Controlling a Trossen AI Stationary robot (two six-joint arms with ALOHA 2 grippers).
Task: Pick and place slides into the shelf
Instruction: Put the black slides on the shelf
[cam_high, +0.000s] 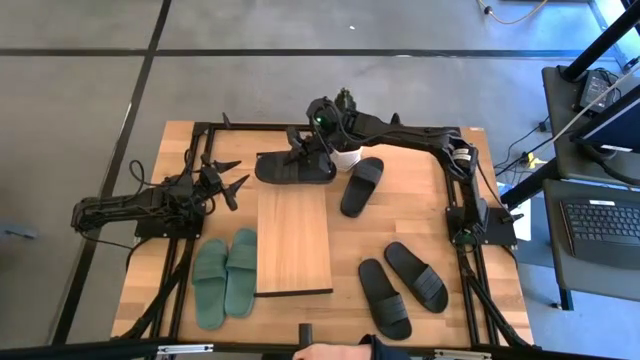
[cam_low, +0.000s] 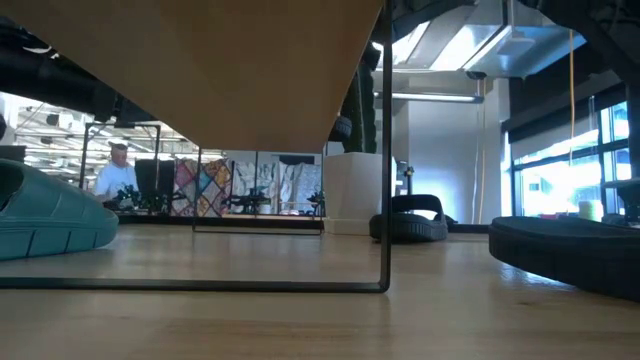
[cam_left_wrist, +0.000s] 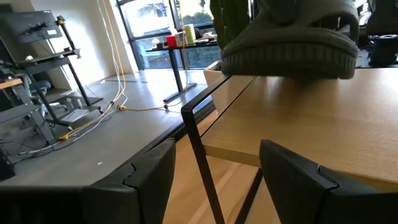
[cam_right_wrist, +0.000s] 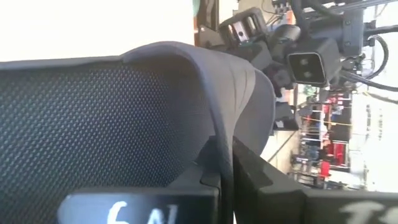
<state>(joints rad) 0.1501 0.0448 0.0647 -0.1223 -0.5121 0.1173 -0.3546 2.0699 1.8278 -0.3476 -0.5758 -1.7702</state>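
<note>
A black slide (cam_high: 295, 167) is at the far end of the shelf's plank top (cam_high: 293, 240), with my right gripper (cam_high: 300, 148) shut on it. In the left wrist view its ribbed sole (cam_left_wrist: 289, 59) shows right at the plank (cam_left_wrist: 323, 112). My left gripper (cam_high: 232, 182) waits open at the table's left, level with the plank's edge. On the table lie a green pair (cam_high: 225, 278) left of the shelf, one black slide (cam_high: 361, 186) to its right, and a black pair (cam_high: 400, 287) at the near right. My right gripper pinches the slide's wide strap at its edge (cam_right_wrist: 219, 140), one finger under the strap over the dotted footbed (cam_right_wrist: 93, 124) and one outside it. The fingers slant down from the far right. Whether the sole rests on the plank or hangs just above it, I cannot tell.
A white pot (cam_high: 345, 156) with a plant stands just right of the held slide. The shelf's thin black frame leg (cam_low: 385, 150) stands at the near end. A person's hand (cam_high: 330, 352) shows at the table's near edge. Another person (cam_low: 115, 175) is in the room beyond.
</note>
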